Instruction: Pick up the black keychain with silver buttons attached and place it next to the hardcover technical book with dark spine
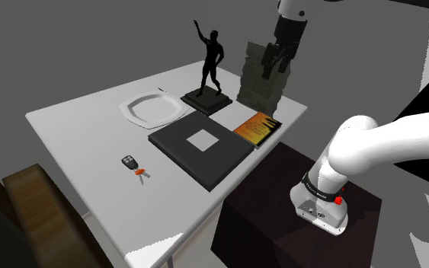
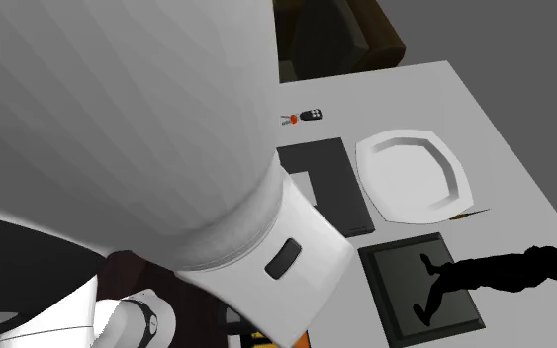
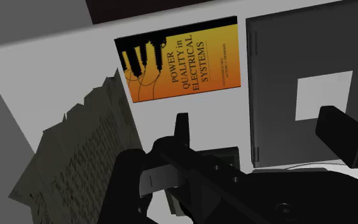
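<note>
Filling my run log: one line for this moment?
tool open, high over orange book | keychain on table, ungrasped | stage: pre-grasp

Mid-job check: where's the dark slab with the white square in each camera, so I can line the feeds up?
Shoulder view: the dark slab sits mid-picture, beside the orange book.
Second exterior view: mid-picture, beside the white plate, partly behind the arm.
Wrist view: beside the orange book, behind one finger of the open end effector.
Shared landmark: the white table under it.

keychain (image 1: 131, 162) on table (image 1: 75, 129) | book (image 1: 257, 128) beside slab (image 1: 178, 141) | plate (image 1: 155, 109) near statue (image 1: 211, 65)
</note>
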`<action>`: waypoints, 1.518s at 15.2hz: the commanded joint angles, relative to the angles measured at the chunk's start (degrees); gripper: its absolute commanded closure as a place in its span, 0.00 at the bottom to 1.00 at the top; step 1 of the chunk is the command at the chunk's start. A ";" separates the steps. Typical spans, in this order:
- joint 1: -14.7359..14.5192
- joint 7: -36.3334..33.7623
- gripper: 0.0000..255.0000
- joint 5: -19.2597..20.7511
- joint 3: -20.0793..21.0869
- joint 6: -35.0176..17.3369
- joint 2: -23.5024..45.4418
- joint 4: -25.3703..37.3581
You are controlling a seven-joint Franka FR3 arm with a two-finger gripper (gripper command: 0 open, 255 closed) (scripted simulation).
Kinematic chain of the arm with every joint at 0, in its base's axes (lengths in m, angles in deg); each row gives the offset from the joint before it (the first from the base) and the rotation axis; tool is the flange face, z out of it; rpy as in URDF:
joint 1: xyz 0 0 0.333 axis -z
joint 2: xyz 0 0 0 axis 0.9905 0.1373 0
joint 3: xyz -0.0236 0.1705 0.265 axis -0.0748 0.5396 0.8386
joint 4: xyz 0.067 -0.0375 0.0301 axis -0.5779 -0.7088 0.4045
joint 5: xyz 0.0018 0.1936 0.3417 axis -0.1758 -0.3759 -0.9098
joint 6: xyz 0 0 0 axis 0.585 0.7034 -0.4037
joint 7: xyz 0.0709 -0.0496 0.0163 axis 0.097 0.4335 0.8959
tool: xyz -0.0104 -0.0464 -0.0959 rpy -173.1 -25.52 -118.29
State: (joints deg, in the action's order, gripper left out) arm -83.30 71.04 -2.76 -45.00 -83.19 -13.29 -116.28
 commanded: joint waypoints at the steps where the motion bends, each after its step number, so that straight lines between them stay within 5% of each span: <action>1: 0.00 0.00 0.00 0.00 0.00 0.00 0.00 0.00; 14: -3.10 -15.24 0.00 -7.13 14.39 -15.51 15.25 0.29; 23: -3.46 -27.07 0.00 -5.25 23.91 -25.02 31.97 7.68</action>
State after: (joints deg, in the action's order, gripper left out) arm -86.64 45.46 -8.38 -22.11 -107.06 17.01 -109.14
